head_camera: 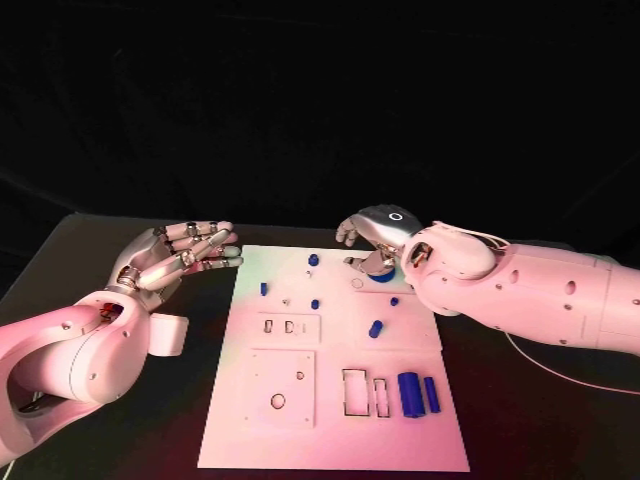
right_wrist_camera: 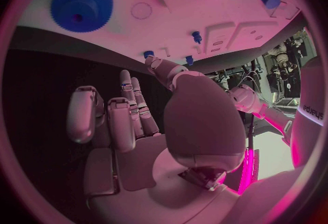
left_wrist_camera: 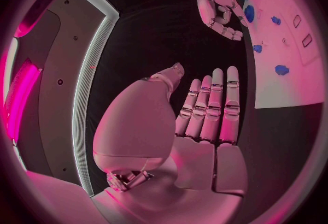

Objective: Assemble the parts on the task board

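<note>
The white task board (head_camera: pixel 335 420) lies in the middle of the black table. A blue gear (head_camera: pixel 382 270) sits at its far right corner, also seen as the blue gear (right_wrist_camera: pixel 82 4) and the blue gear (left_wrist_camera: pixel 249 13). My right hand (head_camera: pixel 379 237) hovers just above it with fingers partly curled, holding nothing; its fingers (right_wrist_camera: pixel 130 104) are apart from the gear. Small blue pegs (head_camera: pixel 286 301) stand on the far half, and two blue cylinders (head_camera: pixel 410 394) lie near the right edge. My left hand (head_camera: pixel 183 252) floats beside the far left corner, fingers (left_wrist_camera: pixel 215 104) straight, empty.
A small white box (head_camera: pixel 169 333) just left of the board is part of my left arm, at the wrist. A thin cable (head_camera: pixel 551 372) trails from my right arm over the table at the right. Several recesses (head_camera: pixel 355 392) are cut in the board's near half.
</note>
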### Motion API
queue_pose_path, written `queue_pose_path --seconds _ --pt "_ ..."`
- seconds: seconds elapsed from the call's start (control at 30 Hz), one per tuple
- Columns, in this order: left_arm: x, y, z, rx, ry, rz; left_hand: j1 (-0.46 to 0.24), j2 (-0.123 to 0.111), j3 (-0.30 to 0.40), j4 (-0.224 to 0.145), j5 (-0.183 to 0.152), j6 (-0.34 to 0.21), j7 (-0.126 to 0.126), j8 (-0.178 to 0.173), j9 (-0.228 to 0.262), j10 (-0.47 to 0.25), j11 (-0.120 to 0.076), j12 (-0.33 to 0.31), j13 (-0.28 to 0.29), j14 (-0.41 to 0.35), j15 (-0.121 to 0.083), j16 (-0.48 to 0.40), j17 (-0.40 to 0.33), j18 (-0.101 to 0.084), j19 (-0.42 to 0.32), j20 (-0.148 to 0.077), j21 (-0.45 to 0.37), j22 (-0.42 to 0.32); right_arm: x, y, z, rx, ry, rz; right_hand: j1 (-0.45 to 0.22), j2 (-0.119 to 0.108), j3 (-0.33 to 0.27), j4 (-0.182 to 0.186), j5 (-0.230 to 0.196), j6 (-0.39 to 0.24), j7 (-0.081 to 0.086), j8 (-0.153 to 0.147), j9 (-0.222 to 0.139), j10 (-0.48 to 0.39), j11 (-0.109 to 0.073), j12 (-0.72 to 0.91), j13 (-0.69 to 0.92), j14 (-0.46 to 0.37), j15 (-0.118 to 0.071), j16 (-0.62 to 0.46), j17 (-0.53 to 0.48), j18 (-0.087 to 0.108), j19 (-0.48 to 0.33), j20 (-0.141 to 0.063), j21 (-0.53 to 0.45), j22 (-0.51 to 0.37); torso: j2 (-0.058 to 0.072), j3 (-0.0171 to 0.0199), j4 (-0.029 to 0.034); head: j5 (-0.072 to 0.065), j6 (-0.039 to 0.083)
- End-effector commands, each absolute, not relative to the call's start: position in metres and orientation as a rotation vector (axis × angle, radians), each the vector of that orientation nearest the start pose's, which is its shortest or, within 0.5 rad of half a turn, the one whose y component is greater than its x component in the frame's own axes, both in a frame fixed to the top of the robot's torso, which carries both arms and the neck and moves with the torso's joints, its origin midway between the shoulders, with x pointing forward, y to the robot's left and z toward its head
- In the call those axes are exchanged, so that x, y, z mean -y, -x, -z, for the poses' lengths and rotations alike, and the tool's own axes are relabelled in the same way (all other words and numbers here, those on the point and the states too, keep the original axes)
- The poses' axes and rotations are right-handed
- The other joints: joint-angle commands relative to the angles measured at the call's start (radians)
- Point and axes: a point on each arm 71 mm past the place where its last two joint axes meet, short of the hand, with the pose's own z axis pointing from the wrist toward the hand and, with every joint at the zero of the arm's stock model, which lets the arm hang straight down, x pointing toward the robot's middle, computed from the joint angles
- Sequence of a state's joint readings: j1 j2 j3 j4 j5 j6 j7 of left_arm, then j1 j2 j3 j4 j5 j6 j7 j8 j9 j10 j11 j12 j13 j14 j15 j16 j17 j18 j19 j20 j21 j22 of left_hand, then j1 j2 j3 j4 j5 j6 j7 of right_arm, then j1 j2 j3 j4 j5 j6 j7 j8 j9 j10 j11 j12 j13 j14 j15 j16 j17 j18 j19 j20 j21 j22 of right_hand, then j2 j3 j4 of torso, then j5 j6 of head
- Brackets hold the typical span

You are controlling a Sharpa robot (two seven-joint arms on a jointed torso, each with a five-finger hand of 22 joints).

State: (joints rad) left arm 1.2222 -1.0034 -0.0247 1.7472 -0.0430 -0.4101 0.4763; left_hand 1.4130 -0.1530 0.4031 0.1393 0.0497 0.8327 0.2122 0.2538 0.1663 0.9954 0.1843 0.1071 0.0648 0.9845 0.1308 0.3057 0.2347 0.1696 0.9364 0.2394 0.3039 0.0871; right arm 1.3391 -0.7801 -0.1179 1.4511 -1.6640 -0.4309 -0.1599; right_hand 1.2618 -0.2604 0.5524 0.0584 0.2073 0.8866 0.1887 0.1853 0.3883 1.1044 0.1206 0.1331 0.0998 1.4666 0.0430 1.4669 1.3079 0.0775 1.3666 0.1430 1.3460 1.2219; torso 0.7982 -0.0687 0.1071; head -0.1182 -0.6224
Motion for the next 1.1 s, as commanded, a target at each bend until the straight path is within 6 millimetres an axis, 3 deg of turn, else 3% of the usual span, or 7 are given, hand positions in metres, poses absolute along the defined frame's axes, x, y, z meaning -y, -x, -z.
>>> queue_pose_path --seconds 0.03,0.2,0.37,0.4,0.5,0.67,1.1 --pt "-0.225 -0.452 0.137 -1.299 0.999 1.593 -0.002 -0.006 0.004 -0.004 0.002 -0.009 0.029 -0.004 -0.001 -0.005 0.002 -0.005 0.0 0.002 0.005 -0.006 0.001 0.014 0.005 0.0 -0.001 -0.001 0.208 -0.508 0.136 -1.477 0.206 -0.509 -0.021 -0.005 -0.024 0.013 0.032 0.007 0.0 -0.007 0.004 0.052 -0.008 0.024 0.011 0.058 -0.01 0.012 0.032 -0.005 0.014 -0.004 0.014 0.023 -0.004 0.0044 -0.01 -0.004 0.0" --pt "-0.226 -0.452 0.137 -1.297 1.0 1.593 -0.002 -0.006 0.004 -0.005 0.002 -0.009 0.028 -0.004 -0.001 -0.005 0.002 -0.006 0.0 0.002 0.005 -0.006 0.001 0.014 0.005 0.0 -0.001 -0.002 0.237 -0.504 0.136 -1.53 0.119 -0.494 -0.025 -0.011 -0.073 0.036 0.009 0.02 -0.019 0.004 0.015 0.144 -0.032 0.074 0.054 0.067 -0.028 0.034 0.077 -0.016 0.045 -0.02 0.048 0.078 -0.004 0.0086 -0.0185 -0.008 0.005" --pt "-0.226 -0.451 0.137 -1.298 0.999 1.595 -0.002 -0.006 0.004 -0.005 0.002 -0.009 0.028 -0.004 -0.001 -0.005 0.002 -0.006 0.0 0.002 0.005 -0.006 0.001 0.014 0.005 0.0 -0.001 -0.002 0.255 -0.504 0.14 -1.597 0.068 -0.461 0.042 0.012 -0.226 0.09 -0.018 -0.014 -0.05 0.042 0.05 0.122 -0.05 0.377 0.351 0.072 -0.05 0.048 0.102 -0.027 0.073 -0.048 0.083 0.138 -0.003 0.0118 -0.0217 -0.006 0.004" --pt "-0.226 -0.451 0.137 -1.298 0.999 1.596 -0.002 -0.006 0.004 -0.005 0.002 -0.009 0.028 -0.004 -0.001 -0.005 0.002 -0.006 0.0 0.002 0.005 -0.006 0.001 0.014 0.005 0.0 -0.001 -0.002 0.256 -0.505 0.141 -1.609 0.061 -0.455 0.059 0.008 -0.256 0.104 -0.017 -0.026 -0.042 0.052 0.057 0.068 -0.054 0.468 0.445 0.073 -0.063 0.051 0.108 -0.032 0.075 -0.036 0.085 0.143 -0.003 0.011 -0.0198 -0.008 0.004" --pt "-0.226 -0.451 0.137 -1.298 0.999 1.596 -0.002 -0.006 0.004 -0.005 0.002 -0.009 0.028 -0.004 -0.001 -0.005 0.002 -0.006 0.0 0.002 0.005 -0.006 0.001 0.014 0.005 0.0 -0.001 -0.002 0.259 -0.507 0.145 -1.636 0.041 -0.442 0.1 0.036 -0.3 0.171 -0.011 -0.053 -0.034 0.079 0.072 0.075 -0.05 0.812 0.797 0.082 -0.046 0.068 0.151 -0.035 0.092 -0.037 0.103 0.175 -0.001 0.0135 -0.0178 -0.009 0.002" --pt "-0.226 -0.452 0.137 -1.298 1.0 1.595 -0.002 -0.006 0.004 -0.005 0.002 -0.009 0.028 -0.004 -0.001 -0.005 0.002 -0.006 0.0 0.002 0.005 -0.006 0.001 0.014 0.005 0.0 -0.001 -0.002 0.258 -0.511 0.15 -1.663 0.021 -0.434 0.128 0.04 -0.328 0.214 -0.001 -0.071 -0.029 0.095 0.077 0.124 -0.046 0.967 0.961 0.088 -0.04 0.081 0.185 -0.038 0.101 -0.033 0.111 0.191 0.001 0.0145 -0.0144 -0.009 -0.002" --pt "-0.226 -0.452 0.138 -1.298 1.001 1.592 -0.002 -0.006 0.004 -0.005 0.002 -0.009 0.028 -0.004 -0.001 -0.005 0.002 -0.006 0.0 0.002 0.005 -0.006 0.001 0.014 0.005 0.0 -0.001 -0.002 0.248 -0.517 0.16 -1.694 0.01 -0.43 0.139 0.054 -0.351 0.229 0.019 -0.08 -0.025 0.115 0.081 0.25 -0.04 1.19 1.196 0.095 -0.034 0.092 0.221 -0.065 0.173 -0.028 0.191 0.303 0.004 0.0163 -0.0144 -0.008 0.0"
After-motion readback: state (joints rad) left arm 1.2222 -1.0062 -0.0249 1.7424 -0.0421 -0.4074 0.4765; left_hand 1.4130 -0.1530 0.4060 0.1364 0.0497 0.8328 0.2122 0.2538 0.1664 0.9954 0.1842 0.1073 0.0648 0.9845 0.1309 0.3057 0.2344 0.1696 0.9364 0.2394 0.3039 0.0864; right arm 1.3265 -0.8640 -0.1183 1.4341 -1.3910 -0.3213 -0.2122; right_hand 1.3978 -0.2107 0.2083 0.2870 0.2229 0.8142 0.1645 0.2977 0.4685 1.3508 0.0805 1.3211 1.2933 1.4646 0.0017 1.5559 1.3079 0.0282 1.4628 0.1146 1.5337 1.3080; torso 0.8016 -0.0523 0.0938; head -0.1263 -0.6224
